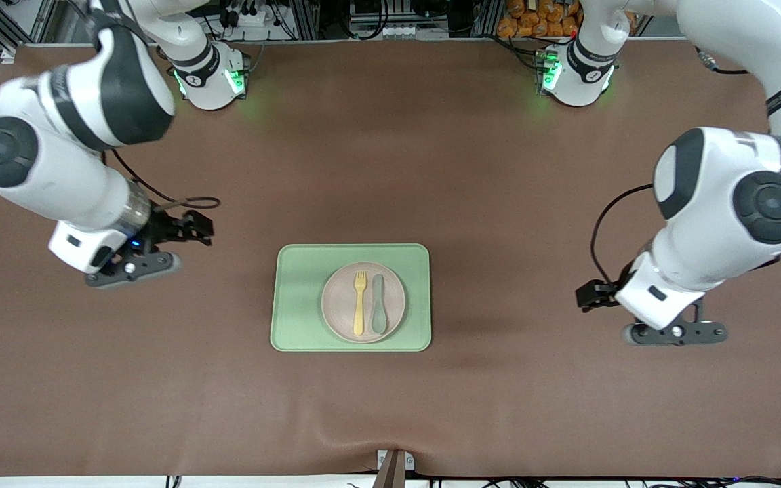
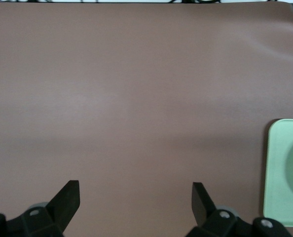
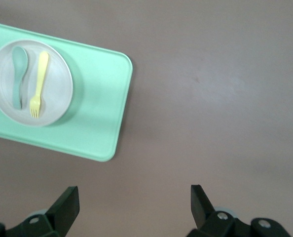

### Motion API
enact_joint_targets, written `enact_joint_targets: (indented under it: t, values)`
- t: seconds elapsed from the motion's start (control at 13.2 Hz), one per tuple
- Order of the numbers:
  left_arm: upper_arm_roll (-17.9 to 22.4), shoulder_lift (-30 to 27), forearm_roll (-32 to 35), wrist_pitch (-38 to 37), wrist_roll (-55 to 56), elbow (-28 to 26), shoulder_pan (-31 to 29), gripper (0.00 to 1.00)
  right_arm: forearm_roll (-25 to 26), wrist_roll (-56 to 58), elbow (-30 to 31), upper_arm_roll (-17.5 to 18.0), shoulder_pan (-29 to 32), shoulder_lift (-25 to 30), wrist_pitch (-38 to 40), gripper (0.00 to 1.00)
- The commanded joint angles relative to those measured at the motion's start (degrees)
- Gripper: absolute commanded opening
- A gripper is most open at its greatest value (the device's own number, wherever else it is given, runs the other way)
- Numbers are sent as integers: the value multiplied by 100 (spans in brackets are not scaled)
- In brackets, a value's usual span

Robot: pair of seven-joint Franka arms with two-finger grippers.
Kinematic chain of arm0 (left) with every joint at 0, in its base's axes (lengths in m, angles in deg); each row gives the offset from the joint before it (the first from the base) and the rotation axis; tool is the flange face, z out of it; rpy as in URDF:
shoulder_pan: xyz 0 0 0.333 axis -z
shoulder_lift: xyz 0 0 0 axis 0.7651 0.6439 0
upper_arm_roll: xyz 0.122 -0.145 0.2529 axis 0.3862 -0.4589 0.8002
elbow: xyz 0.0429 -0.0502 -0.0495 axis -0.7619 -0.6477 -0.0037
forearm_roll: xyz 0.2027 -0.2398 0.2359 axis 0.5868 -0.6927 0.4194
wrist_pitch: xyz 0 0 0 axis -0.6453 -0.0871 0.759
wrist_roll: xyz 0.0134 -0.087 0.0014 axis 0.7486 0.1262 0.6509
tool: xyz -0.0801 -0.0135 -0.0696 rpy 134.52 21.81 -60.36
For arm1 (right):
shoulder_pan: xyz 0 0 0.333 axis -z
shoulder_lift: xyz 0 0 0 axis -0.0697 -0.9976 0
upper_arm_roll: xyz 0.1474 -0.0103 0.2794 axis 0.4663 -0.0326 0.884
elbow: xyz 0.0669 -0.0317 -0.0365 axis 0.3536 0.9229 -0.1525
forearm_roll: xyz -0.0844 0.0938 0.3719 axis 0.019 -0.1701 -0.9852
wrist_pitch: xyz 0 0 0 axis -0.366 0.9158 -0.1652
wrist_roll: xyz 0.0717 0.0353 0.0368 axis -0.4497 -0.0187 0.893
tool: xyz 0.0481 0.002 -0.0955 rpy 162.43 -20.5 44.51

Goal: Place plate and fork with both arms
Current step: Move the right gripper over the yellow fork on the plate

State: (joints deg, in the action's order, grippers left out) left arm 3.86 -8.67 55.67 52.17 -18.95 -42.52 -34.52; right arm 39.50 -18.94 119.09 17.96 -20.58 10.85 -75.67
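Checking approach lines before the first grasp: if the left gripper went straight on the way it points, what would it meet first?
Probably only bare table. The left gripper, fingers open, points down at brown surface; the green tray lies off to one side of that line.

A robotics lab, by the look of it. Two white arms [image 1: 78, 149] bolted to a brown-covered table [image 1: 390, 135]. Aluminium framing [image 1: 309, 17] and tangled cables [image 1: 370, 20] line its edge, though that clutter is hard to make out.
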Motion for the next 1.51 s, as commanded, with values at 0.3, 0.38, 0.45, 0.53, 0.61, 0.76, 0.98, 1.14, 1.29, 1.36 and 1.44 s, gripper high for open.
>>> enact_joint_targets:
  t: [0.3,0.38,0.45,0.53,0.61,0.76,0.98,1.14,1.29,1.36,1.44]
  values:
    - [-1011,-1610,138,-691,-305,-1337,-1057,100,-21,-839,-101,-32,-705,-907,-1146,100]
    - [-1020,-1971,129,-683,-287,-1698,-1083,100,-21,-961,-101,-32,-776,-995,-1251,100]
    - [-1028,-2331,121,-674,-279,-2085,-1109,100,-21,-1084,-101,-32,-855,-1109,-1400,100]
    - [-1020,-2596,120,-648,-279,-2332,-1110,100,-21,-1207,-101,-32,-908,-1215,-1541,100]
    - [-1020,-2851,120,-656,-261,-2544,-1118,100,-21,-1348,-101,-32,-987,-1320,-1682,100]
    - [-1020,-3247,129,-700,-86,-2878,-1153,100,-12,-1646,-101,-32,-1171,-1522,-1920,100]
    - [-993,-3425,129,-691,-94,-3012,-1153,100,-3,-1999,-101,-41,-1382,-1865,-2332,100]
    - [-976,-3276,138,-569,-85,-2854,-1136,100,-3,-2000,-101,-41,-1479,-2093,-2710,100]
    - [-958,-2987,199,-560,-103,-2495,-1101,100,14,-2000,-101,-32,-1550,-2278,-2869,100]
    - [-958,-2898,287,-560,-111,-2362,-1083,100,40,-2000,-101,-41,-1576,-2323,-2870,100]
    - [-958,-2897,322,-560,-94,-2361,-1066,100,49,-1991,-136,-32,-1585,-2393,-2878,100]
